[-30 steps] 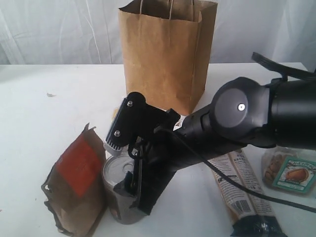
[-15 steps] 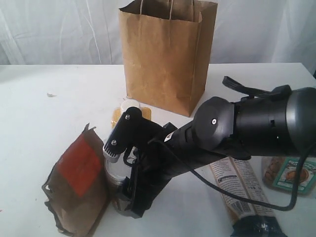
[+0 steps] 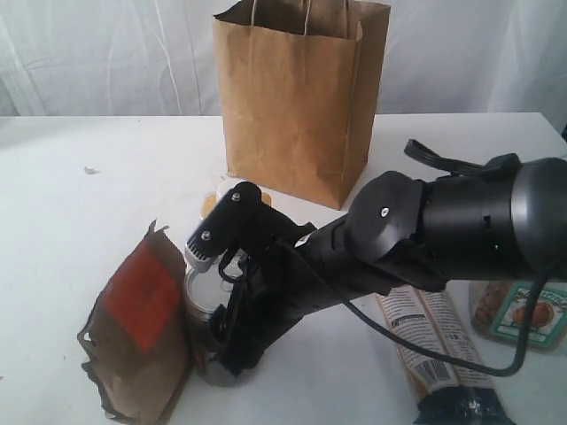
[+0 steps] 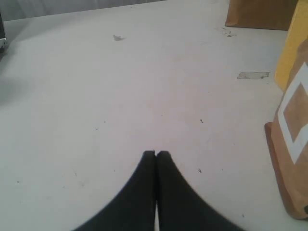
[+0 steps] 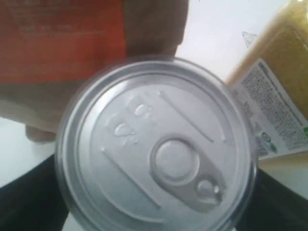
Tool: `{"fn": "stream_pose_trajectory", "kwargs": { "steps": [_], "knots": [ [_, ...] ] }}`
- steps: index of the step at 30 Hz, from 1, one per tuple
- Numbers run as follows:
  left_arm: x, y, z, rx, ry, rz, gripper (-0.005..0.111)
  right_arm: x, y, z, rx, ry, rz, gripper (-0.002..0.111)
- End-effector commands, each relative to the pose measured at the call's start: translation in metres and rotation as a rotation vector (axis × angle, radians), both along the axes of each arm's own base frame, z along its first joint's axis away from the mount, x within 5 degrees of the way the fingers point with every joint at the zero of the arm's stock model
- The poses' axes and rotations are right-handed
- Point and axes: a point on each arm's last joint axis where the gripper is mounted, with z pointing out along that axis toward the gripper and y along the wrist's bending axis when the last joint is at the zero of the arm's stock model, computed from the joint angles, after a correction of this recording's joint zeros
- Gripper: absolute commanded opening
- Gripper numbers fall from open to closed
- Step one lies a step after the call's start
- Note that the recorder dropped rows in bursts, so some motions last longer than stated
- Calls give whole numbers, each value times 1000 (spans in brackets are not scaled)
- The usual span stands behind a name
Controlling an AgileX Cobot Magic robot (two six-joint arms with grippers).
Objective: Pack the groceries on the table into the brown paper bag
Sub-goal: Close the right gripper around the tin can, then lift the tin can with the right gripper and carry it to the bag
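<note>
The silver pull-tab can [image 5: 156, 154] stands on the table [image 3: 89, 195], and my right gripper [image 5: 154, 202] is down around it, its dark fingers [image 5: 24, 202] against both sides. In the exterior view the can [image 3: 199, 297] is mostly hidden by the right gripper [image 3: 221, 341]. The orange-labelled brown pouch [image 3: 142, 328] leans beside the can. Just behind it shows the yellow-grain bottle [image 5: 276, 96]. The brown paper bag [image 3: 292, 97] stands upright at the back. My left gripper [image 4: 156, 154] is shut and empty over bare table [image 4: 120, 86].
A long pasta packet [image 3: 434, 345] and a clear jar [image 3: 518, 310] lie at the front right, under the right arm. In the left wrist view a brown package with white diamond marks [image 4: 288, 139] stands close by, and the bag's base [image 4: 262, 14] shows far off.
My right gripper has come down from above the can until its fingers sit around it, narrowing slightly. The left gripper stays shut.
</note>
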Motion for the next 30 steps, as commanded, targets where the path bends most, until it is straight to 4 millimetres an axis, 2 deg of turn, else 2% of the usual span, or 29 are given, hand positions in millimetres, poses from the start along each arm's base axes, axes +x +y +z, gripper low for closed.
{"fn": "stream_pose_trajectory", "kwargs": {
  "steps": [1, 6, 15, 19, 22, 25, 30],
  "knots": [
    [0, 0, -1, 0, -1, -6, 0, -14, -2, 15, 48, 127, 16, 17],
    [0, 0, -1, 0, -1, -6, 0, -29, -6, 30, 82, 255, 15, 17],
    [0, 0, -1, 0, -1, -6, 0, -39, -29, 68, 81, 210, -100, 17],
    [0, 0, -1, 0, -1, -6, 0, -47, -42, 97, 176, 150, -155, 17],
    [0, 0, -1, 0, -1, -6, 0, -48, -51, 125, 321, 41, -224, 17],
    [0, 0, -1, 0, -1, -6, 0, -44, -63, 159, 517, -154, -314, 17],
    [0, 0, -1, 0, -1, -6, 0, -30, -101, 220, 931, -614, -600, 17]
  ]
}}
